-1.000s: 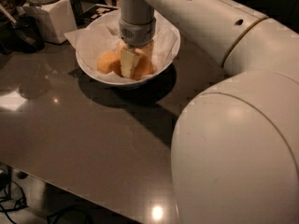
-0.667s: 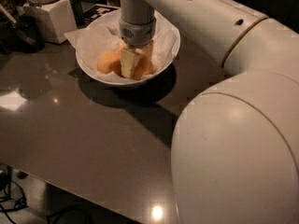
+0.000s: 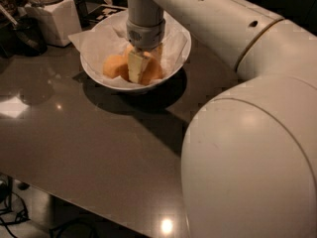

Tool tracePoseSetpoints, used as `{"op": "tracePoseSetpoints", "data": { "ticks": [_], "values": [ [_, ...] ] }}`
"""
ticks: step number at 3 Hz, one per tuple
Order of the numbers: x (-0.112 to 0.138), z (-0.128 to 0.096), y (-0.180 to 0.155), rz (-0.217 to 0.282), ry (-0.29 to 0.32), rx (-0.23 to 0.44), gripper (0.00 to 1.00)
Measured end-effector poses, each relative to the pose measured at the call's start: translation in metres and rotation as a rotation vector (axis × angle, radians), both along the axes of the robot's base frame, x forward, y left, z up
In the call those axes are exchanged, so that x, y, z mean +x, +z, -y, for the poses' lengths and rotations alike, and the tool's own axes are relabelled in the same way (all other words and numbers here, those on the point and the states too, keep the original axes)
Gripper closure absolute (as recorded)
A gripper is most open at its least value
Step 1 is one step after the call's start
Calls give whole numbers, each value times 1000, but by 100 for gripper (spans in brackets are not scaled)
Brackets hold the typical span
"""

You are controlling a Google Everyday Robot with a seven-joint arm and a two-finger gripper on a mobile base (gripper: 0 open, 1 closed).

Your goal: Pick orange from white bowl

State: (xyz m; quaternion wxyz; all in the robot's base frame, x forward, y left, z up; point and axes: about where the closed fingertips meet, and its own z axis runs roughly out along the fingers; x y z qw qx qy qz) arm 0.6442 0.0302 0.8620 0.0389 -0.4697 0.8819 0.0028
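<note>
- Closest to me, the arm [image 3: 247, 172] fills the right of the view with its big white shell and hides that part of the surface.
- The grey surface [image 3: 89, 148] lies bare from its front edge, which cuts slantwise across the lower left, up to the bowl. That is the widest open room I have. Below the edge, cables [image 3: 10, 214] lie on the floor.
- The white bowl [image 3: 174, 67] sits toward the far side, lined with crumpled paper [image 3: 96, 43] that sticks out past its left rim.
- The tool [image 3: 137, 66] is down inside the bowl among the fruit. It has closed, but I cannot tell whether it grips anything.
- The orange [image 3: 152, 69] lies in the bowl against the tool, on the right of the view. A paler orange [image 3: 114, 66] is just on the other side.
- Far left stands a white canister [image 3: 52, 16], near the paper's corner.
- Behind the bowl is a card [image 3: 106, 11] with black-and-white marks, too small to read.
</note>
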Motion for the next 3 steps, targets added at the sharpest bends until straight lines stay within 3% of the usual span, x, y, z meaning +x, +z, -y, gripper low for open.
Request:
{"op": "tracePoseSetpoints", "data": {
  "ticks": [1,2,3],
  "values": [
    [2,-2,11,28,40,36,100],
    [-1,1,47,59,117,90,100],
    [5,-4,44,75,116,99,100]
  ]
}}
